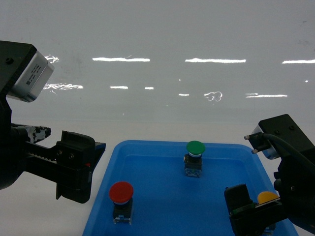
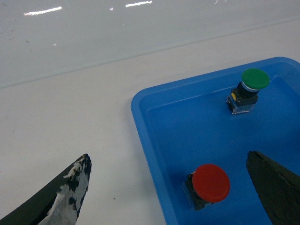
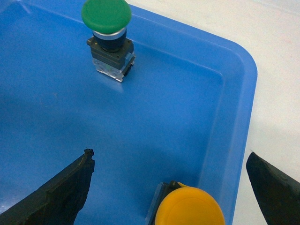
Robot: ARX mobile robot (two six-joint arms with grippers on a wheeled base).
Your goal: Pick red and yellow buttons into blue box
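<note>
The blue box [image 1: 167, 147] lies low in the middle of the head view. In its left part the red button [image 1: 121, 192] stands upright on its black-and-clear block. My left gripper [image 1: 74, 138] hangs open over the box's left rim. In the left wrist view one finger is over the white table and the other over the box, with the red button [image 2: 211, 183] between and below them. By the box's right wall sits the yellow button [image 3: 190, 207], below my open right gripper [image 3: 168, 154], untouched. In the head view the right gripper [image 1: 261, 206] partly hides the yellow button [image 1: 267, 197].
A green-capped button [image 1: 195, 148] stands upright in the back middle of the box, also visible as the green button [image 3: 106, 15] in the right wrist view. White table [image 2: 70, 122] surrounds the box. A glossy white wall [image 1: 157, 49] rises behind.
</note>
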